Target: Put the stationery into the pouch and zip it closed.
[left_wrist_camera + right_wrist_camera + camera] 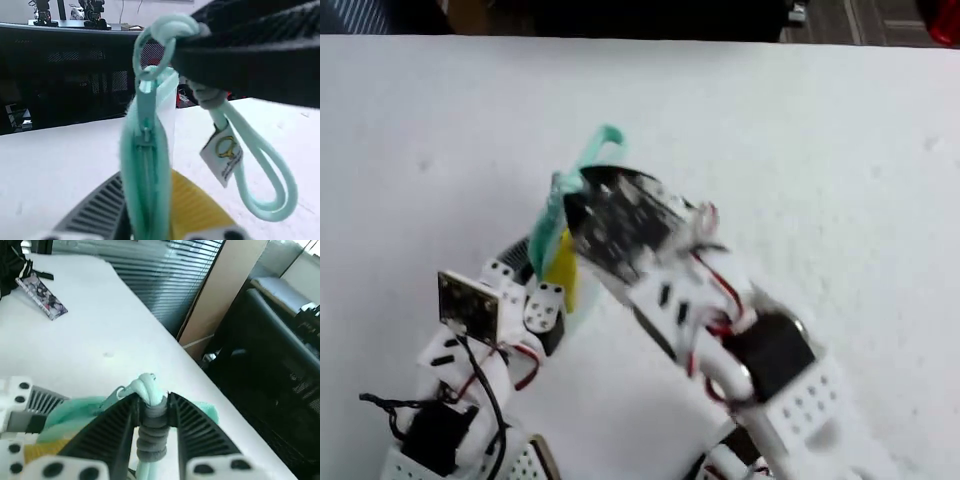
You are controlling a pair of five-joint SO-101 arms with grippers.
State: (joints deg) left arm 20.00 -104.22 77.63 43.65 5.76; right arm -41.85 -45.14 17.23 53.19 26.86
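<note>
**Two arms on one pouch: zip-closing stage**

1. Position. The mint-green pouch (550, 225) stands on edge above the worktop (770, 130), near its middle, between the two arms. The left gripper (145, 225) clamps the lower body of the pouch. One grey ribbed finger (95, 212) presses one face and one yellow ribbed finger (192, 207) presses the other.

2. Pull point. The right gripper (150, 407) is at the top end of the pouch. Its black fingers (112, 427) are drawn narrow onto the wrapped knot of the cord (250, 165). This cord runs through the ring on the zip slider (145, 90). The free loop of the cord hangs beside the pouch, with a small tag (222, 152) on it.

3. Stage. Judged from these grips, loading is over and the zip is being worked. The slider sits high on the edge. The left wrist view shows the zip line below it edge-on, so whether that stretch is sealed cannot be told. The contents cannot be told either.

4. Next move. Draw the cord along the line of the zip, not across it. The left gripper must hold the pouch firm as a counter-force. A sideways pull is likely to twist the soft fabric or slip the cord out of the fingers.
</note>
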